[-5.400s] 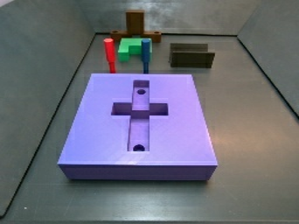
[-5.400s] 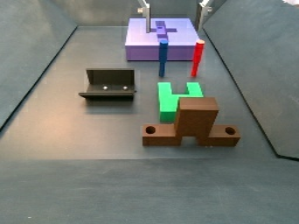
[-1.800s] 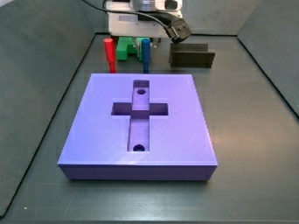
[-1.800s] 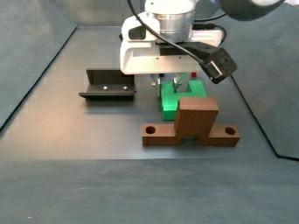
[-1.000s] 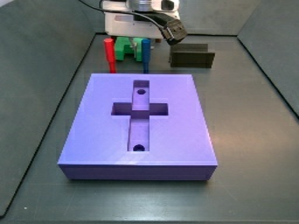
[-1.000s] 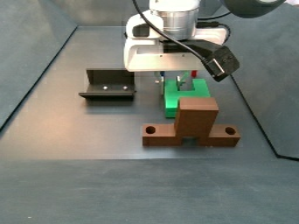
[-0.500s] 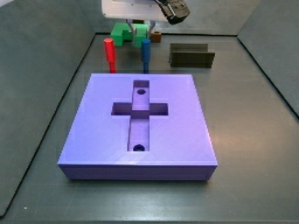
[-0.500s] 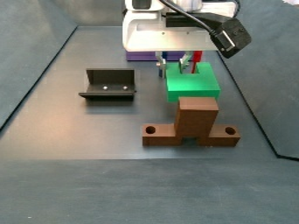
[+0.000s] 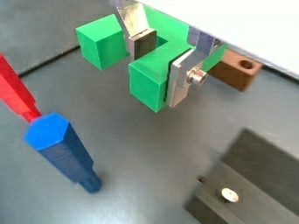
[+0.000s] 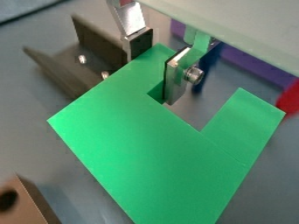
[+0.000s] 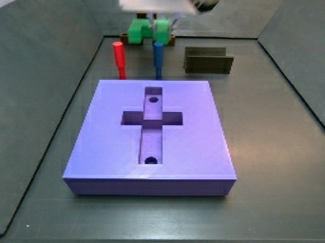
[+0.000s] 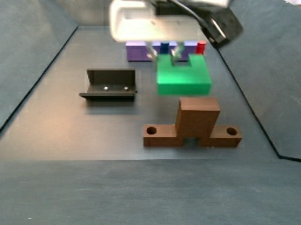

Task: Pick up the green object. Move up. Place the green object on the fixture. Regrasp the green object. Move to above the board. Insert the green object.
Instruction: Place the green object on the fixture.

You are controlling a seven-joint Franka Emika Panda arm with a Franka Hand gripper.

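Green object (image 12: 185, 77) gripper-held (image 12: 179, 54), wooden stand (image 12: 194, 125) below

Even, soft light throughout; side views are blurred near the top, wrist views slightly soft.

The gripper (image 12: 179, 54) hangs clear of the floor with the green object (image 12: 185, 76) clamped on one prong between its fingers (image 9: 183, 76), so the air around it is open on all sides. Below and near it stand the obstacles: the blue peg (image 9: 66, 152) and red peg (image 9: 19, 91) rise upright between the block and the board (image 11: 152, 134), and the brown wooden stand (image 12: 194, 123) sits just beside, under the block's near edge in a side view. The fixture (image 12: 109, 85) stands well apart with bare floor around it. The board's top is unobstructed.
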